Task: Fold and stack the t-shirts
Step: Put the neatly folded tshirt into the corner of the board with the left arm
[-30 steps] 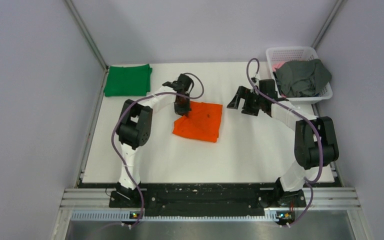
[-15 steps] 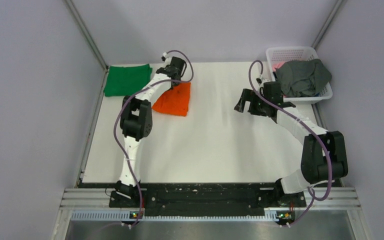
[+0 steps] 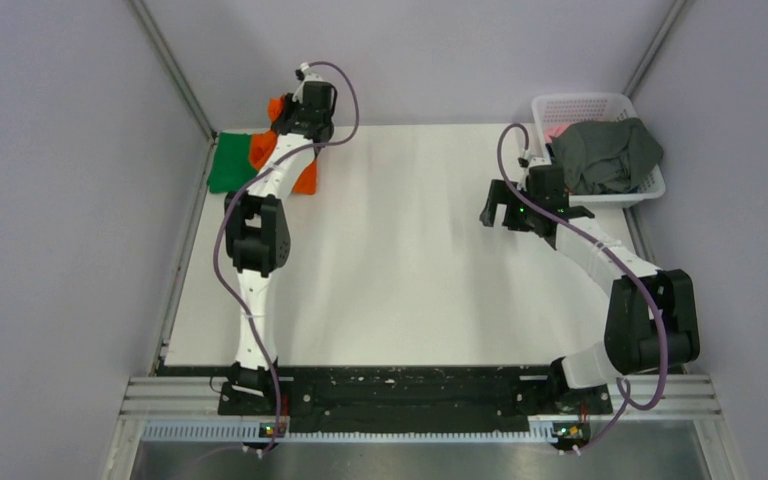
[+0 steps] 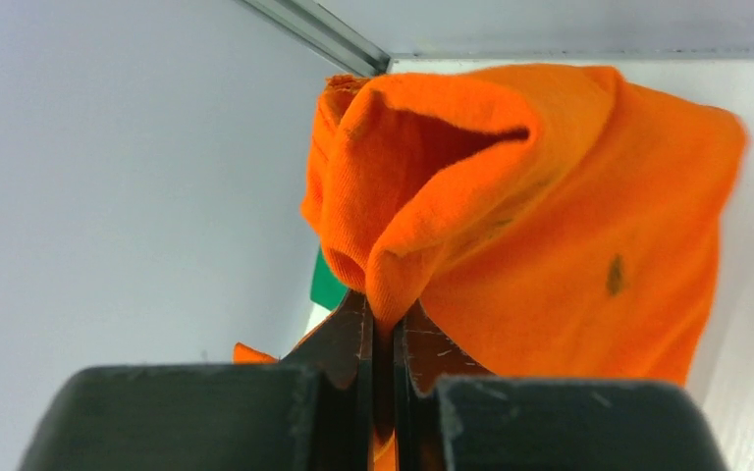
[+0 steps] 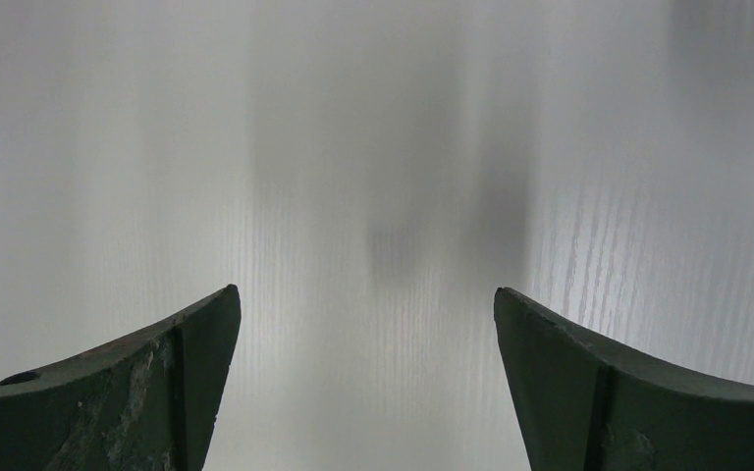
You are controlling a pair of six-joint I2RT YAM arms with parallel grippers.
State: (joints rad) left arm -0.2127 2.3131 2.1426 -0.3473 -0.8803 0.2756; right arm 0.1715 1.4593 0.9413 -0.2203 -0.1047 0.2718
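My left gripper (image 3: 288, 122) is shut on the folded orange t-shirt (image 3: 306, 180) and holds it at the far left corner, over the right part of the folded green t-shirt (image 3: 224, 166). In the left wrist view the gripper (image 4: 383, 329) pinches a fold of the orange t-shirt (image 4: 550, 216), with a sliver of the green t-shirt (image 4: 326, 287) behind it. The dark grey t-shirt (image 3: 605, 155) lies crumpled in the white basket (image 3: 580, 100). My right gripper (image 3: 491, 206) is open and empty above the table, left of the basket; its wrist view shows the gripper (image 5: 365, 304) over bare white table (image 5: 373, 147).
The basket stands at the far right corner, with a bit of pink cloth (image 3: 556, 130) under the grey shirt. Grey walls and metal frame posts (image 3: 172, 70) close in the table's far corners.
My left gripper has carried the orange t-shirt from the table's middle to the far left, over the green t-shirt. My right gripper has drawn back slightly to the right.
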